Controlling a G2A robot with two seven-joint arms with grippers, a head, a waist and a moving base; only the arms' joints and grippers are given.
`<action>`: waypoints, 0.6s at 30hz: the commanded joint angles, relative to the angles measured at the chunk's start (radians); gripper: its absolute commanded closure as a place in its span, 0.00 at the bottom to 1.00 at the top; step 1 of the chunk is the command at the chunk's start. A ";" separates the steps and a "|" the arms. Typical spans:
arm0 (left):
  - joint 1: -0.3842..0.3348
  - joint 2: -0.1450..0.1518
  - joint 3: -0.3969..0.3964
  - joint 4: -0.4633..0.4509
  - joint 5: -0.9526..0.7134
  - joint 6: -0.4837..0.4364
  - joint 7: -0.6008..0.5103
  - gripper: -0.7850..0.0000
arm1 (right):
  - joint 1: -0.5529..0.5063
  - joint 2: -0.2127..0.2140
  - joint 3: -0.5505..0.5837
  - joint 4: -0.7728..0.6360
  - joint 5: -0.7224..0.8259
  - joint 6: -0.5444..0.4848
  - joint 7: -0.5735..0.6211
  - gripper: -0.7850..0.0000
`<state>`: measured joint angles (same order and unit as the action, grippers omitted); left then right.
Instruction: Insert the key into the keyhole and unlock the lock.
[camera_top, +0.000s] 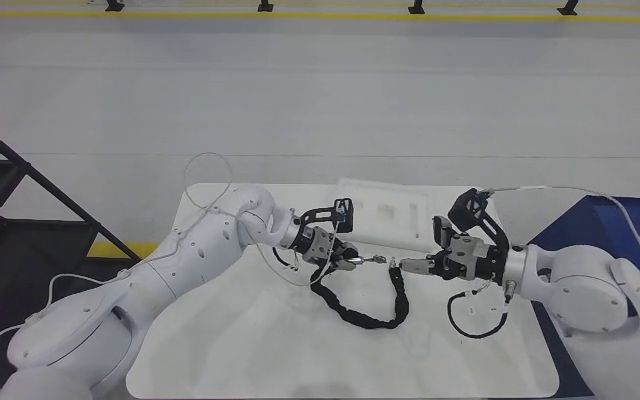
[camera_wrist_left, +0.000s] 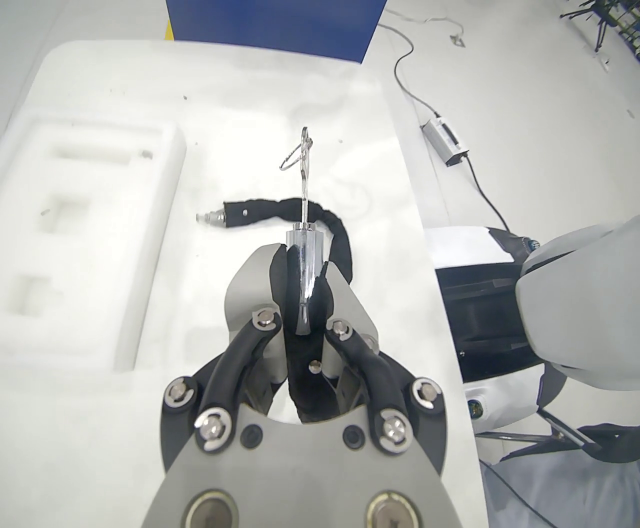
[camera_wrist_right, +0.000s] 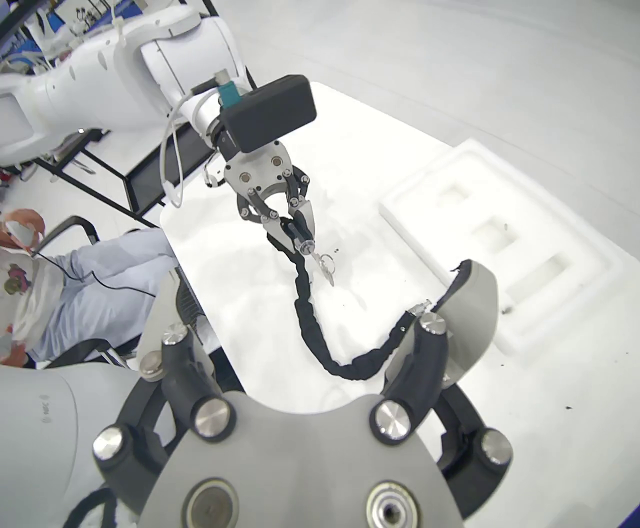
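**A:** Top view had the key (camera_top: 373, 260) lying level, its shaft aimed straight at the right gripper (camera_top: 412, 266). Which arm was nearer it?

**B:** The left. The left gripper (camera_wrist_left: 298, 260) was clamped on the lock cylinder (camera_wrist_left: 302, 242), with the key seated in the cylinder's end. So the key ran on in line with the left fingers, its bow and key ring (camera_wrist_left: 294, 159) at the far end.

**A:** And the right jaws?

**B:** Wide apart, gripping nothing, by the right wrist view. The key lay ahead of them, end-on, across a small gap.

**A:** The cable?

**B:** The black cable (camera_top: 375, 320) sagged from the cylinder onto the white table (camera_top: 250, 340) and curved back. Its pin end (camera_wrist_left: 207, 218) lay free of the cylinder, just beside one right finger (camera_wrist_right: 472, 295). I couldn't tell if they touched.

**A:** So insertion looked done?

**B:** I judged so. What remained was for the left to let go of the cylinder, the lock being already open.
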<state>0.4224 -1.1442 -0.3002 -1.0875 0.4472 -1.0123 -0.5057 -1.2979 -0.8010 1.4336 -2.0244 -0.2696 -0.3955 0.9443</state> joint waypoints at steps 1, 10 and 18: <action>-0.004 -0.004 0.019 0.024 0.047 0.000 0.031 1.00 | 0.002 0.001 -0.006 0.001 -0.026 -0.048 0.004 0.00; -0.003 -0.043 0.070 0.135 0.278 0.000 0.239 1.00 | 0.034 -0.003 -0.078 0.055 -0.137 -0.217 -0.024 0.00; 0.014 -0.102 0.115 0.238 0.524 0.000 0.450 1.00 | 0.073 -0.009 -0.131 0.109 -0.180 -0.285 -0.068 0.00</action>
<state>0.4348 -1.2370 -0.1901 -0.8667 0.9360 -1.0123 -0.0787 -1.2279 -0.8097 1.3060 -1.9189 -0.4477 -0.6778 0.8784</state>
